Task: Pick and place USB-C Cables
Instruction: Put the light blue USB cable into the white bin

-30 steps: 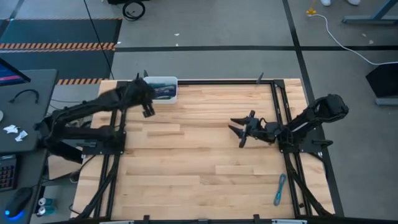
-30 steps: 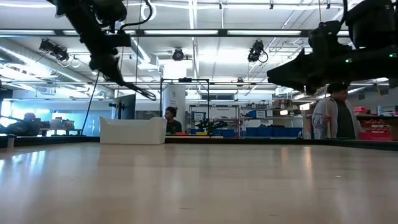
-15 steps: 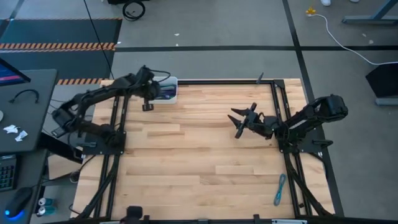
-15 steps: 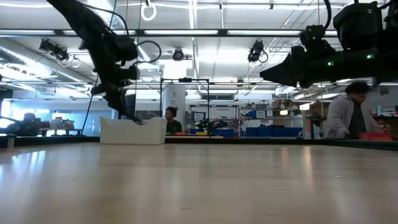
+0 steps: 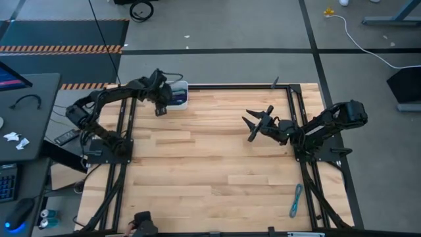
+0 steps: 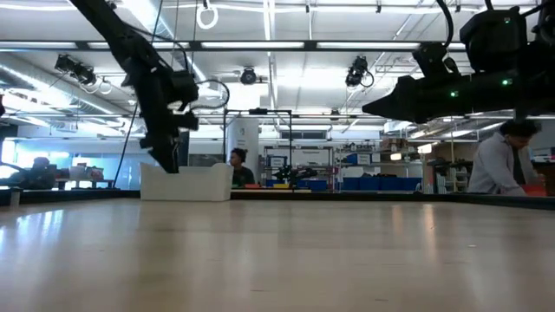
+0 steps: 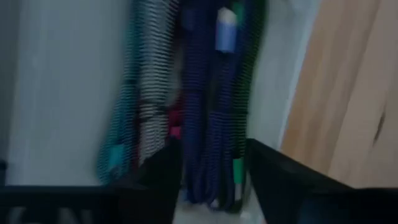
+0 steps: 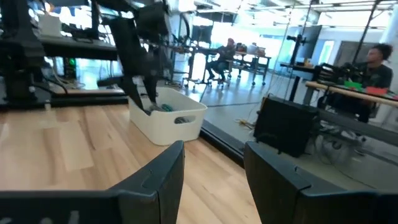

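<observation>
At the table's far left corner stands a white bin (image 5: 184, 104) (image 6: 186, 184) (image 8: 168, 121). Several USB-C cables lie in it: dark blue (image 7: 199, 93), green (image 7: 245, 93), grey-striped (image 7: 149, 93), teal (image 7: 118, 143) and maroon (image 7: 175, 127). My left gripper (image 5: 160, 108) (image 6: 169, 160) (image 7: 212, 149) points down over the bin's left part. It is open, with a finger on either side of the dark blue cable. My right gripper (image 5: 248, 128) (image 8: 212, 149) hangs open and empty above the table's right half, facing the bin. A light-blue cable (image 5: 296, 201) lies flat near the table's near right corner.
Black frame rails (image 5: 293, 131) run along the far, left and right sides of the wooden top (image 5: 210, 171). The light-blue cable lies inside the right rail. A dark shape (image 5: 141, 224) shows at the near edge. People sit and stand in the room beyond.
My left gripper has gone down and a little toward the far edge, onto the bin. The thin dark cable that hung slanting below it has sunk into the bin and no longer shows under the fingers. My right gripper has drifted slightly toward the far edge.
</observation>
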You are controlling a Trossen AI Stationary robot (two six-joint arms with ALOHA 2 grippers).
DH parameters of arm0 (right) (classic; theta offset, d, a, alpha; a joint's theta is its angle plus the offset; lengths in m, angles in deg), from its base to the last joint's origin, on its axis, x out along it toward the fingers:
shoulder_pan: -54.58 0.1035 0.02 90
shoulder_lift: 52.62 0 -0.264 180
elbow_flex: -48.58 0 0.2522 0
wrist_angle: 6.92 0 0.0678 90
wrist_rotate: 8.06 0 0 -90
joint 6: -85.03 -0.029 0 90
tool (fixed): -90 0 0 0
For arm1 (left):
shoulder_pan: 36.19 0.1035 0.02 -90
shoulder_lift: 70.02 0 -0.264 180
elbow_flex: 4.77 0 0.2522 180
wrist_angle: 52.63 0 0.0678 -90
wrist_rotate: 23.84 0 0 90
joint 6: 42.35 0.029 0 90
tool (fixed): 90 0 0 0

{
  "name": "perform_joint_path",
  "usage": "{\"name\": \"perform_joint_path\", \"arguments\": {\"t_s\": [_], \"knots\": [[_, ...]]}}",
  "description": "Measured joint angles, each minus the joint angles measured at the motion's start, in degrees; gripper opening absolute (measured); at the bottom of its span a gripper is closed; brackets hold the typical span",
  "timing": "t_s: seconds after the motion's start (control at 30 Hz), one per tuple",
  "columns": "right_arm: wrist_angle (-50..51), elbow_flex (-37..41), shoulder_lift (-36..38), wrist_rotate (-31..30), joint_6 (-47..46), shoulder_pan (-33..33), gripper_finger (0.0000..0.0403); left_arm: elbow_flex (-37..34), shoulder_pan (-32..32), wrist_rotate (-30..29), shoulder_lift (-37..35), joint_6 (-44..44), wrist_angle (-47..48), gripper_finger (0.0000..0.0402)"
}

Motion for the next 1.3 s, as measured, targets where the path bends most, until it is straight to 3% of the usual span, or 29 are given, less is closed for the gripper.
{"name": "perform_joint_path", "arguments": {"t_s": [0.13,0.23,0.33,0.47,0.57,0.63,0.77,0.93,1.07,1.3], "knots": [[6.1,-3.0,0.3,-0.8,-0.2,1.9,0.0171,6.7,-0.2,-1.2,-3.4,-9.4,10.7,0.0245],[23.1,-9.4,1.8,-0.7,-0.2,4.8,0.0171,11.1,-0.6,-1.1,-7.4,-20.1,14.4,0.0273],[52.2,-19.9,3.2,-0.3,-3.2,8.5,0.0171,10.7,-3.1,-1.3,-13.2,-25.3,9.9,0.0279],[89.8,-34.5,2.6,4.7,-18.0,12.9,0.0171,6.5,-9.2,-1.1,-21.2,-28.5,-2.1,0.0271],[109.0,-42.7,1.9,12.7,-32.4,16.8,0.0171,1.7,-15.0,-1.0,-26.2,-30.7,-11.9,0.0262],[116.3,-45.9,1.9,18.2,-42.4,20.2,0.0171,-1.9,-19.3,-1.2,-28.5,-31.6,-18.0,0.0256],[121.7,-47.3,2.2,28.3,-64.0,28.2,0.0171,-9.6,-27.6,-1.0,-30.4,-34.1,-30.7,0.0245],[121.1,-45.3,1.9,33.0,-92.0,40.5,0.0171,-17.2,-35.5,-2.1,-29.4,-36.3,-45.6,0.0234],[120.6,-43.2,1.9,36.1,-110.3,49.0,0.0171,-19.9,-40.0,-4.5,-29.0,-37.3,-49.1,0.0231],[115.8,-37.3,1.9,44.3,-130.3,59.0,0.0177,-20.7,-44.7,-9.6,-29.1,-36.8,-50.3,0.0231]]}}
